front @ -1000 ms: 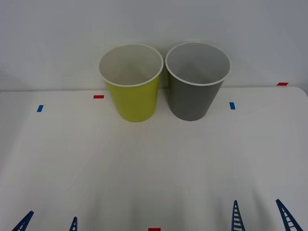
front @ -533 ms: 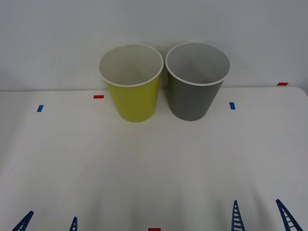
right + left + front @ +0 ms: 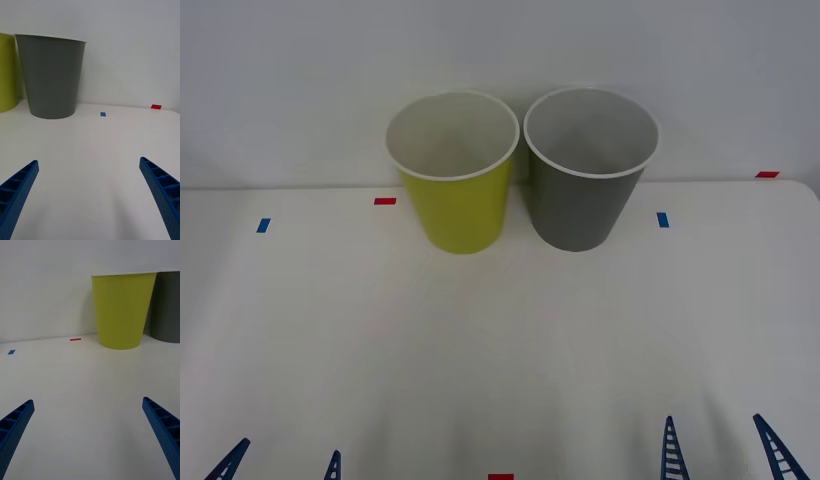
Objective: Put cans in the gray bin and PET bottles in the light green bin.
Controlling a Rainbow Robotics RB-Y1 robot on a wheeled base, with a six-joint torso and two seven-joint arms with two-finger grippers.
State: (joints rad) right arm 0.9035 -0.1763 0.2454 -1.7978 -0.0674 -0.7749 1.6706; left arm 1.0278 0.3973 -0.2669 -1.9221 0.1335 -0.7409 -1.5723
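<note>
The right gripper (image 3: 720, 450) sits low at the near right of the table (image 3: 500, 340), its blue fingers (image 3: 161, 191) spread wide with nothing between them and touching nothing. The left gripper (image 3: 280, 462) is at the near left, equally wide open and empty, its fingers (image 3: 163, 431) apart over bare tabletop. Nothing differs from a second ago: both pairs of fingertips sit in the same spots and the bins have not shifted. Both arms are held back at the table's near edge, pointing forward toward the bins, well apart from them. At the far side the green bin (image 3: 453, 170) stands upright on the left, the gray bin (image 3: 588, 166) just beside it on the right. Small red and blue tape marks (image 3: 385, 201) dot the table
</note>
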